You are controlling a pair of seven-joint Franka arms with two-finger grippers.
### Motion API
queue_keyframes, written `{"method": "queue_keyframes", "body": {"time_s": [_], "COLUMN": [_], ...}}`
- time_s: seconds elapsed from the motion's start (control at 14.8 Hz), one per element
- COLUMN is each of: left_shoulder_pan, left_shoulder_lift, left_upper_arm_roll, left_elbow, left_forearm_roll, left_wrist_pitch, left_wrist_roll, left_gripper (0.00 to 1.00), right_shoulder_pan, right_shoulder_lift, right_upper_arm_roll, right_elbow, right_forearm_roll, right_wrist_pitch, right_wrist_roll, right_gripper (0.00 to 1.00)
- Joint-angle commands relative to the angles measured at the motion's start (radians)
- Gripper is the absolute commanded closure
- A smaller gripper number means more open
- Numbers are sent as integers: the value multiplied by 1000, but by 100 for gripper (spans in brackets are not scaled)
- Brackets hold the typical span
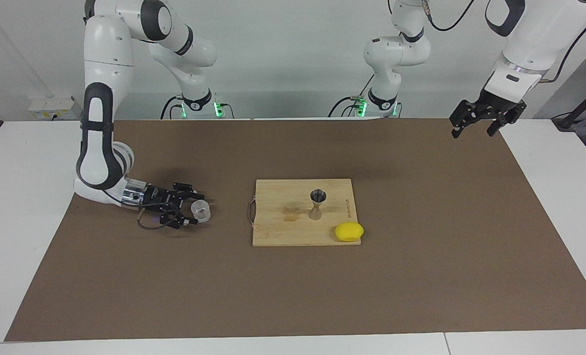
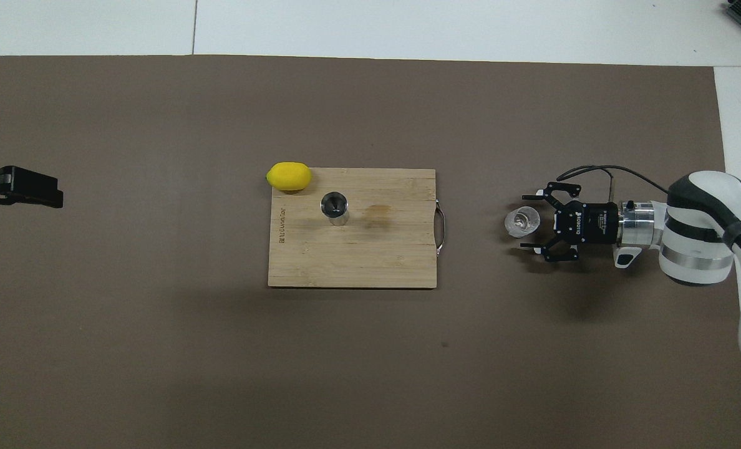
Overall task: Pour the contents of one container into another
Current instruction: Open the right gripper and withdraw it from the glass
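The clear squat cup (image 1: pixel 201 210) (image 2: pixel 522 222) stands upright on the brown mat, toward the right arm's end of the table. My right gripper (image 1: pixel 197 210) (image 2: pixel 528 222) lies low and level at the cup, open, with one finger on each side of it. The steel hourglass jigger (image 1: pixel 317 203) (image 2: pixel 334 207) stands upright on the wooden cutting board (image 1: pixel 283 231) (image 2: pixel 358 262) in the middle of the mat. My left gripper (image 1: pixel 475 127) (image 2: pixel 15 187) waits open, raised over the mat's edge at the left arm's end.
A yellow lemon (image 1: pixel 349 231) (image 2: pixel 289 176) rests at the board's corner farthest from the robots, toward the left arm's end. The board's metal handle (image 1: pixel 249 212) (image 2: pixel 441 226) faces the cup. The brown mat (image 1: pixel 421 276) covers most of the table.
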Motion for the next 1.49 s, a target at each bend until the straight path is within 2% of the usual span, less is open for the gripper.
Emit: {"method": "queue_keyframes", "body": {"time_s": [0.0,0.41,0.54,0.75,1.02,1.15,1.42], "left_shoulder_pan": [-7,-4,-4,-4,-2,-4,-4], "left_shoulder_lift": [-3,-6,-6,-8,-6,-6,-6], "left_upper_arm_roll": [2,2,2,2,2,2,2], "left_elbow": [14,11,9,9,11,9,9], "left_forearm_roll": [24,24,24,24,24,24,24], "left_wrist_pitch": [-14,-11,-11,-11,-11,-11,-11], "left_wrist_roll": [-14,-14,-14,-14,-13,-14,-13], "left_gripper": [0,0,0,0,0,0,0], "right_shoulder_pan": [-11,24,48,76,78,84,98], "right_shoulder_lift": [-87,-256,-270,-286,-329,-336,-368], "right_upper_arm_roll": [3,3,2,3,2,11,11], "right_elbow": [-7,-7,16,74,111,154,167], "right_forearm_roll": [-73,-338,-439,-673,-830,-971,-1045], "right_wrist_pitch": [-5,53,53,50,55,50,56], "right_wrist_roll": [78,131,114,82,80,59,-79], "right_gripper": [0,0,0,0,0,0,0]}}
